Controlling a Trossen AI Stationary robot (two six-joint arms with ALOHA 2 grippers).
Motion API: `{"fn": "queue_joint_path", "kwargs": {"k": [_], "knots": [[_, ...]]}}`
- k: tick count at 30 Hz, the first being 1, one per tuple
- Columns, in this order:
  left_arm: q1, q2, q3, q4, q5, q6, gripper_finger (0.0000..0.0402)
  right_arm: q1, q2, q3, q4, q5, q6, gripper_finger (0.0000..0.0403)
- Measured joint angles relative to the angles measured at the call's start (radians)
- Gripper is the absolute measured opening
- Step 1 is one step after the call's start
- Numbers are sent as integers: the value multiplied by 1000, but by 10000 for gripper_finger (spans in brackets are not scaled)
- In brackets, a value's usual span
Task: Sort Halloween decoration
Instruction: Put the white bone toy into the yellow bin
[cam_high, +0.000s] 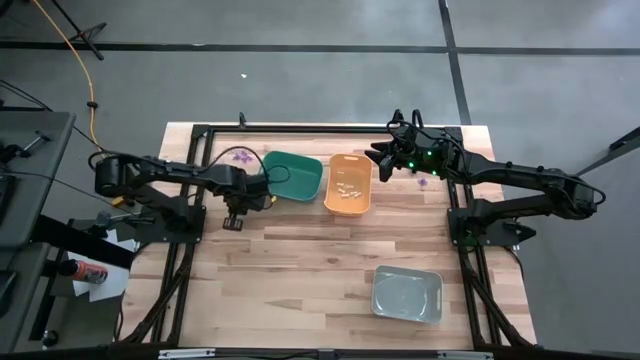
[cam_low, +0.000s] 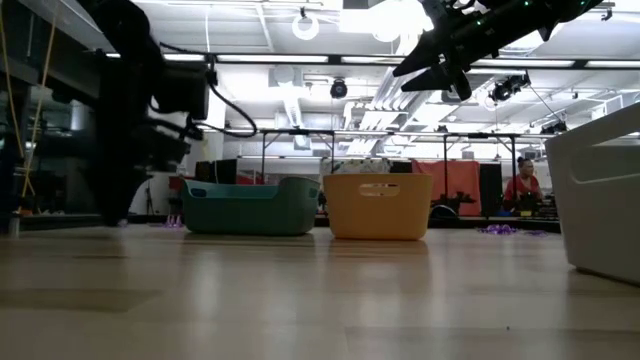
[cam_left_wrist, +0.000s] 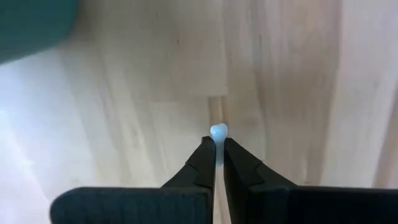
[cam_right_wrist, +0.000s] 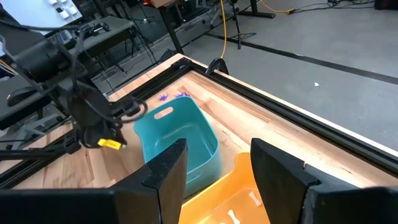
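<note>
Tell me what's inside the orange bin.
The orange bin holds several small whitish trinkets scattered on its floor. Its near wall hides them in the low view; anything beneath them can't be seen.

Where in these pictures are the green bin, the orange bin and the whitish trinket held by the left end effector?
green bin (cam_high: 297, 176): high view, on its inner floor.
orange bin (cam_low: 378, 207): low view, on its front wall.
whitish trinket (cam_left_wrist: 218, 132): left wrist view, on its rounded tip above the closed fingers.

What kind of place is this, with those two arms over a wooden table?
Probably a robotics lab or workshop. The wooden table stands on a bare concrete floor, cables trail across it, and the low view shows open ceiling lights, equipment racks and a person at a bench far behind.
</note>
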Motion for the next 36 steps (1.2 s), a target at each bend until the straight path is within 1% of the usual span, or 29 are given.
{"fn": "queue_joint_path", "kwargs": {"k": [9,13,15,17,19,23,26,28,30,33,36], "knots": [[-1,-102,118,-142,33,-77,1,0,0,0,0,0,0,171],[-1,-156,205,-157,121,-170,1,0,0,0,0,0,0,171],[-1,-174,270,-117,181,-219,1,0,0,0,0,0,0,171],[-1,-189,329,-39,211,-255,1,0,0,0,2,0,0,171],[-1,-198,380,101,213,-277,1,0,0,0,16,0,0,171],[6,-198,417,510,214,-290,1,0,0,0,90,-17,0,171],[15,-166,421,832,215,-303,1,0,0,0,183,-81,0,171],[28,-138,419,956,215,-330,1,0,0,0,248,-142,0,171],[34,-108,419,1033,214,-366,1,0,0,0,308,-209,-1,171],[39,-69,418,1066,214,-410,1,0,0,0,381,-297,-36,171],[35,-40,417,1065,215,-451,1,0,0,0,413,-325,-57,171]]}}
